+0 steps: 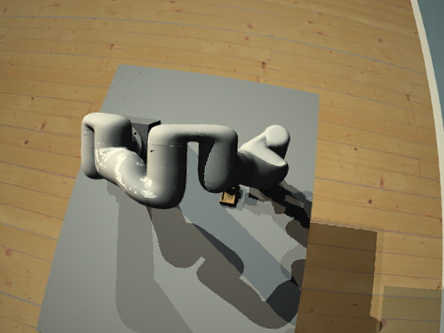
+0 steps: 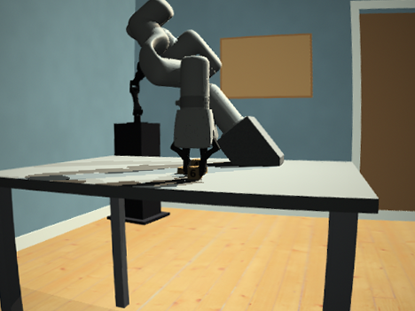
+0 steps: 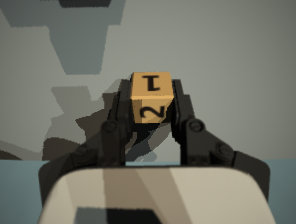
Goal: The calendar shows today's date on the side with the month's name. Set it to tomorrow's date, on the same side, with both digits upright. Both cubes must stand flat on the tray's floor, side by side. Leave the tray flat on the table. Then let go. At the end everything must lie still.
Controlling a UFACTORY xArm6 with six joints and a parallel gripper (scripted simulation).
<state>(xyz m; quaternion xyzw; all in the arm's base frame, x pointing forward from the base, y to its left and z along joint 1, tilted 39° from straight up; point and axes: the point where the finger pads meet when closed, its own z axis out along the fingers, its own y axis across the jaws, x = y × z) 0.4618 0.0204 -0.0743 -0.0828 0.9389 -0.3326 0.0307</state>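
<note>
My gripper (image 3: 151,92) is shut on a small wooden number cube (image 3: 151,97). In the wrist view the cube's far face shows a 1 and the face toward the camera shows a 2. In the exterior view the gripper (image 2: 194,167) points straight down and the cube (image 2: 193,171) is at the table top, with a 6 on its near face; I cannot tell whether it touches the table. From above, the cube (image 1: 229,197) peeks out under the arm. The tray and the other cube are hidden in every view.
The arm's dark wedge-shaped base (image 2: 250,142) stands just right of the gripper. A black box (image 2: 137,138) stands at the table's far left. The table's right edge (image 1: 312,189) is well away from the cube.
</note>
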